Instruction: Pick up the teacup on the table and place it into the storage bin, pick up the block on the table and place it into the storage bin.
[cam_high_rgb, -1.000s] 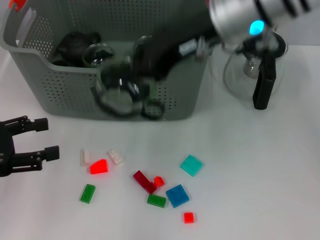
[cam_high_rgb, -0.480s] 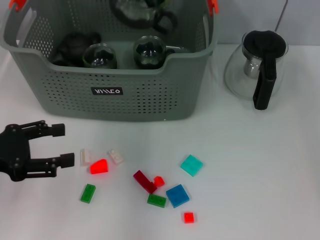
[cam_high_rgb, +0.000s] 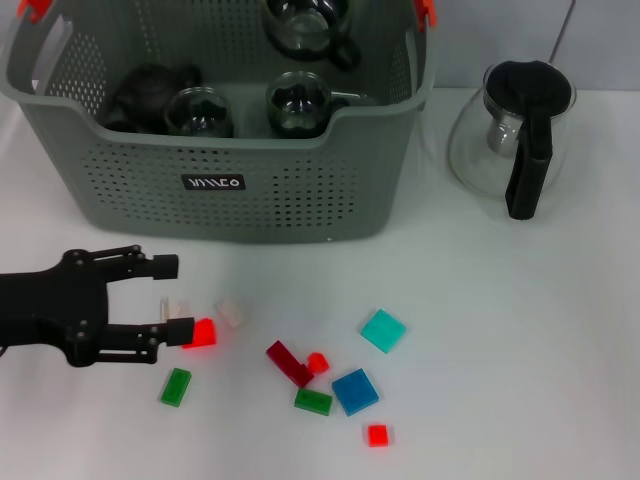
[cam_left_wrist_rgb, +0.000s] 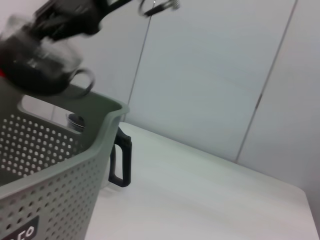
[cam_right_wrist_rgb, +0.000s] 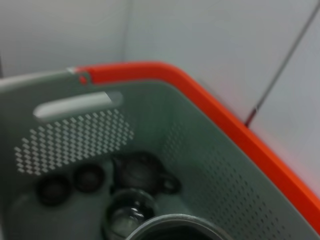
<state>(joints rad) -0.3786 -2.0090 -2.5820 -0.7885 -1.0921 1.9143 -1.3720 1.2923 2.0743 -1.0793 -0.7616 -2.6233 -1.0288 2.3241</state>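
Two arms are ours, and only the left gripper (cam_high_rgb: 170, 297) shows in the head view, low over the white table (cam_high_rgb: 520, 330) in front of the storage bin (cam_high_rgb: 240, 140). We see its black fingers (cam_high_rgb: 160, 266) spread apart with nothing between them; the lower fingertip overlaps the bright red block (cam_high_rgb: 203, 333), and a small white block (cam_high_rgb: 176, 309) lies on the table below the fingers.

We find more blocks scattered on the table beside it: another white block (cam_high_rgb: 231, 313), a green block (cam_high_rgb: 176, 386), a dark red block (cam_high_rgb: 288, 363), a small red piece (cam_high_rgb: 317, 363), a second green block (cam_high_rgb: 313, 401), a blue square (cam_high_rgb: 355, 391), a teal square (cam_high_rgb: 383, 330) and a small red square (cam_high_rgb: 377, 435).

We see a glass teacup (cam_high_rgb: 305, 25) at the far side of the bin, above its interior. In the left wrist view that teacup appears blurred above the bin rim, hanging under a dark arm; the right gripper's fingers are closed on it. Deeper in the bin rest a dark teapot (cam_high_rgb: 150, 90) and two more glass cups (cam_high_rgb: 198, 112). A glass carafe (cam_high_rgb: 510, 135) with a black handle stands on the table to the bin's right.
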